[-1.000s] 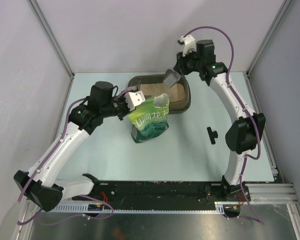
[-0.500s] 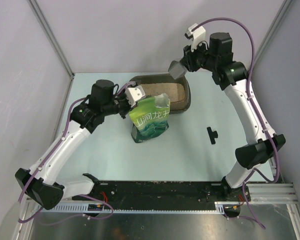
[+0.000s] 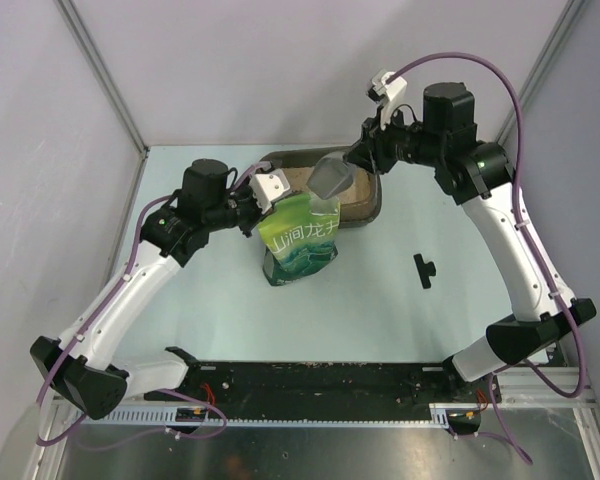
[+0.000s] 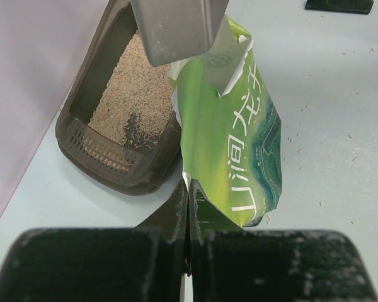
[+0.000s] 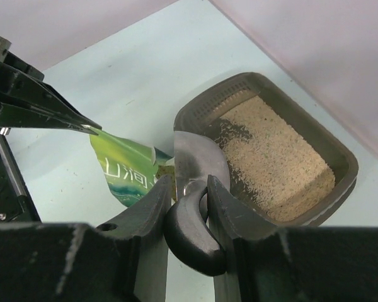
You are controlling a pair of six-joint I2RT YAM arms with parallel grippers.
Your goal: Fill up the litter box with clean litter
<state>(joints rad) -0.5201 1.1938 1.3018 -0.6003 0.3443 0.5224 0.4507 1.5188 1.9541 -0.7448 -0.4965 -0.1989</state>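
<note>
So the litter box (image 3: 376,200) sits upper-middle in the top view with clean litter (image 5: 277,157) in it. The right gripper (image 3: 356,160) is clamped on the scoop (image 3: 331,179) handle right over its front edge. The left gripper (image 3: 255,218) is pinched tight on the green bag (image 3: 300,245) just lower-left.

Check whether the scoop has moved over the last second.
Yes. In the top view the scoop swung from the litter box far right rim toward its near side, by the green bag mouth.

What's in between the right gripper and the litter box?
The silver scoop. The right gripper clamps its dark handle, and its bowl sticks out toward the litter box. The right wrist view shows this.
</note>
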